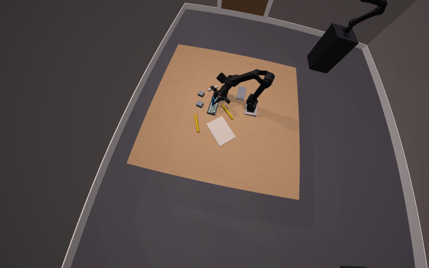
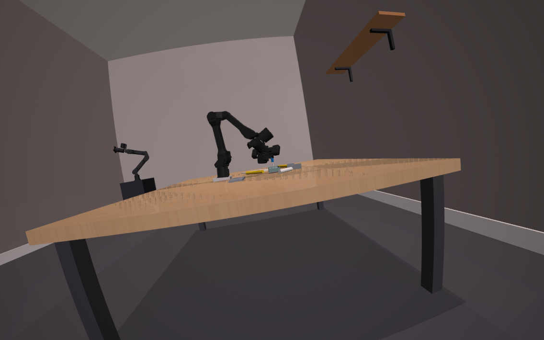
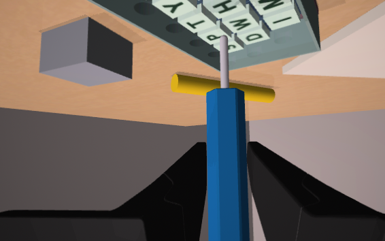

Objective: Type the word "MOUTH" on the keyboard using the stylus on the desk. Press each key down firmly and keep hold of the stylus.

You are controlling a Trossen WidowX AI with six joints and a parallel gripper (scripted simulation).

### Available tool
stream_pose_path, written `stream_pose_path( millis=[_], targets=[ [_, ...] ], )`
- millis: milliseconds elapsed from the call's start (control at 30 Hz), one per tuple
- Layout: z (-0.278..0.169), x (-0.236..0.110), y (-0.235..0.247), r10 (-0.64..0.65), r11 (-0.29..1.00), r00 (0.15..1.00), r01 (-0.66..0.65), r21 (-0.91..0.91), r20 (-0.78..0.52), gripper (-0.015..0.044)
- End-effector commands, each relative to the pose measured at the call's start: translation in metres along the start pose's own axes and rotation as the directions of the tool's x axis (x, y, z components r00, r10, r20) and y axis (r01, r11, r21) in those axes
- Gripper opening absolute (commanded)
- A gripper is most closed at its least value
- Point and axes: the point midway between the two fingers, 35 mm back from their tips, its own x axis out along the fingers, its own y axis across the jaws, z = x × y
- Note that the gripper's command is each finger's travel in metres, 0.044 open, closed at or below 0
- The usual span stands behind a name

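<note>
My gripper (image 1: 214, 99) (image 2: 271, 157) (image 3: 226, 150) is shut on the blue stylus (image 1: 213, 101) (image 2: 272, 160) (image 3: 225, 170), which points down with its thin grey tip lowest. The keyboard (image 1: 211, 111) (image 2: 273, 170) (image 3: 278, 56) lies under the stylus, with pale lettered keys. In the wrist view the tip overlaps the edges of the P key (image 3: 210, 36) and the S key (image 3: 231, 47), near the W key (image 3: 241, 24). Whether it touches a key is unclear. The T key (image 3: 196, 24) and H key (image 3: 225, 7) show at the top. The O and U keys cannot be made out.
Two yellow cylinders (image 1: 196, 123) (image 1: 227, 112) lie either side of the keyboard's near end. Two grey blocks (image 1: 201, 93) (image 1: 199, 104) stand to its left. A white slab (image 1: 221, 131) lies in front. A white cylinder (image 1: 210, 89) (image 2: 286, 170) and a grey slab (image 1: 241, 92) are also near.
</note>
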Motion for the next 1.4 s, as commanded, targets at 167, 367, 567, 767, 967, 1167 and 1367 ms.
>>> stream_pose_path(
  millis=[167, 367, 567, 767, 967, 1167, 1367],
  targets=[
    [0.001, 0.001, 0.0, -0.003, 1.0, 1.0, 0.003, -0.002, -0.003, 0.0081],
    [0.001, 0.001, -0.001, -0.003, 1.0, 1.0, 0.003, -0.002, -0.003, 0.0081],
    [0.004, 0.003, -0.001, -0.003, 1.0, 1.0, 0.003, -0.002, -0.003, 0.0081],
    [0.007, 0.004, -0.001, -0.003, 1.0, 1.0, 0.003, -0.002, -0.003, 0.0081],
    [0.009, 0.005, -0.001, -0.003, 1.0, 1.0, 0.003, -0.002, -0.003, 0.0081],
    [0.011, 0.007, -0.001, -0.003, 1.0, 1.0, 0.003, -0.002, -0.003, 0.0081],
    [0.014, 0.008, -0.001, -0.003, 1.0, 1.0, 0.003, -0.002, -0.003, 0.0081]
  ],
)
